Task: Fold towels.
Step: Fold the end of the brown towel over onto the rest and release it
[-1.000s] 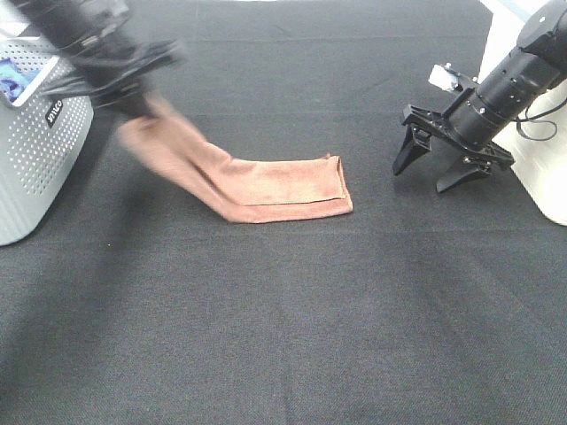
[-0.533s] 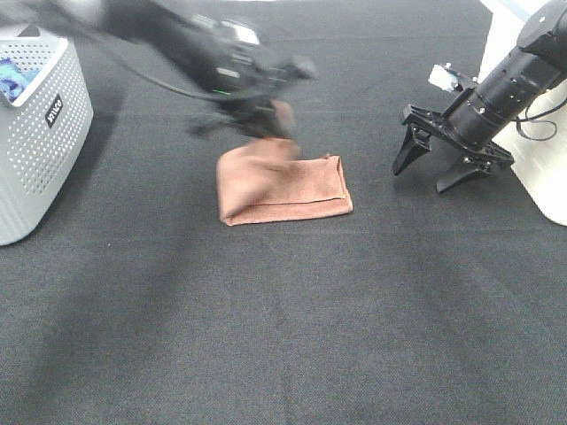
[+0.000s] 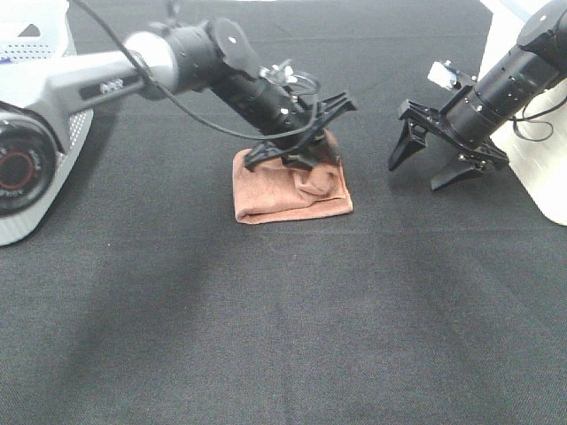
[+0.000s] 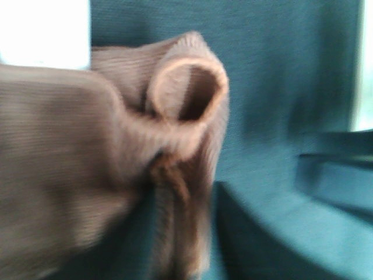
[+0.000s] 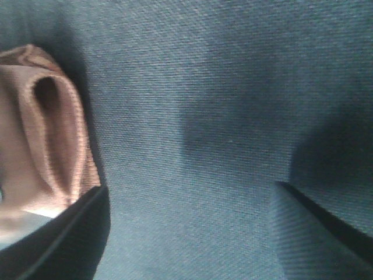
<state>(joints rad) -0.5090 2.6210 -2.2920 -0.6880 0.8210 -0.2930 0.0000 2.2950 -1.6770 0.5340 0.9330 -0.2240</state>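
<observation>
We are noting the towel lying mid-table as a lumpy folded packet. The left gripper is hanging over its right end with jaws parted, likely letting the doubled flap settle. The right gripper is hovering near it, wide open and empty, probably waiting to help. Lettering on the left arm is showing too small to read.

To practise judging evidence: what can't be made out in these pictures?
- Exterior high: the left end effector covers the towel's far edge.
- Left wrist: blur hides the towel's lower part.
- Right wrist: the picture's edge cuts off most of the towel.
- Exterior high: the picture's edge cuts off the white basket.
</observation>
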